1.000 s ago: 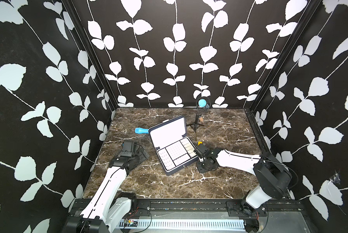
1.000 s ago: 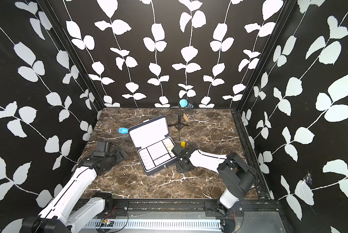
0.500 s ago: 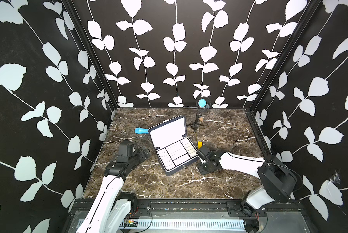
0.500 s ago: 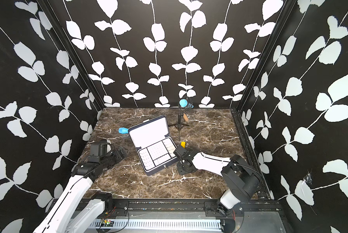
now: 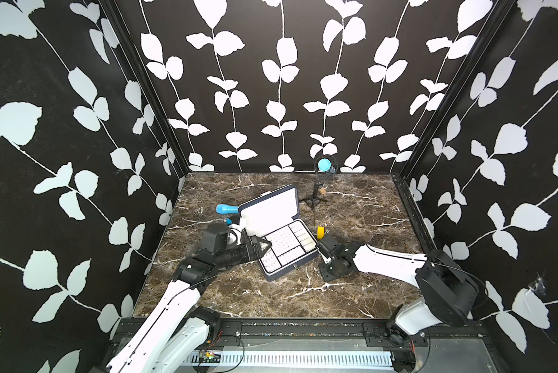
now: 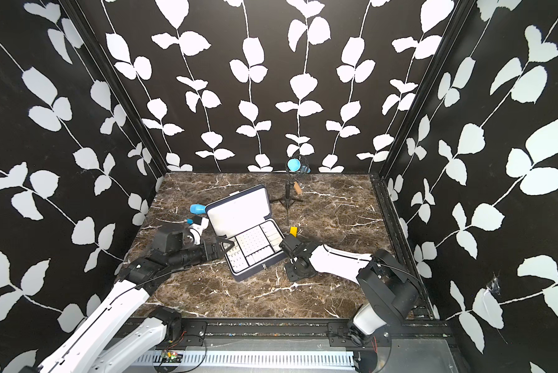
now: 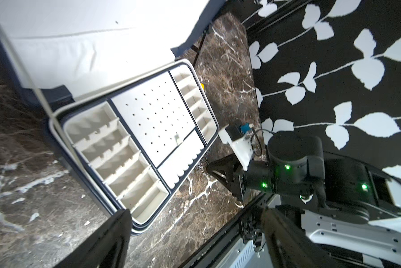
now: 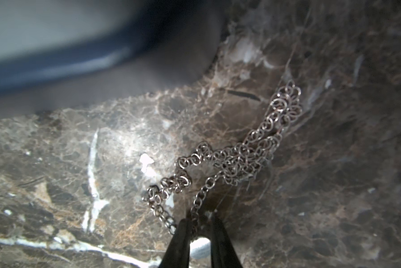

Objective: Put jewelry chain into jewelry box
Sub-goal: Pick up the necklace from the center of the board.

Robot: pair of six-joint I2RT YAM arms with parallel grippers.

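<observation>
A brown marble-patterned tabletop (image 5: 271, 297) carries the scene. On it the dark navy rectangular jewelry box with white lining (image 5: 271, 210) stands open, lid tilted back, and as far as the left wrist view shows its compartmented tray is empty. My left pincer (image 5: 261, 245) hovers at the box's left edge with its jaws spread wide and nothing between them. My right pincer (image 8: 200, 224) is down at the marble just beside the box's right front corner. Its jaws are drawn in to a narrow gap with one strand between them, but I cannot tell whether they bite on it.

The thin silvery link chain (image 8: 236, 160) lies flat on the marble, outside the box and apart from its wall. It is too fine to pick out in the top views. It lies folded back on itself, and its long axis runs slantwise away from my fingertips to a small knot of links at the far end.

The pick-up is the step in hand, by my reading. Next I need a firm pinch, a lift high enough for the limp tail to clear the box rim, and a short carry over the tray.
</observation>
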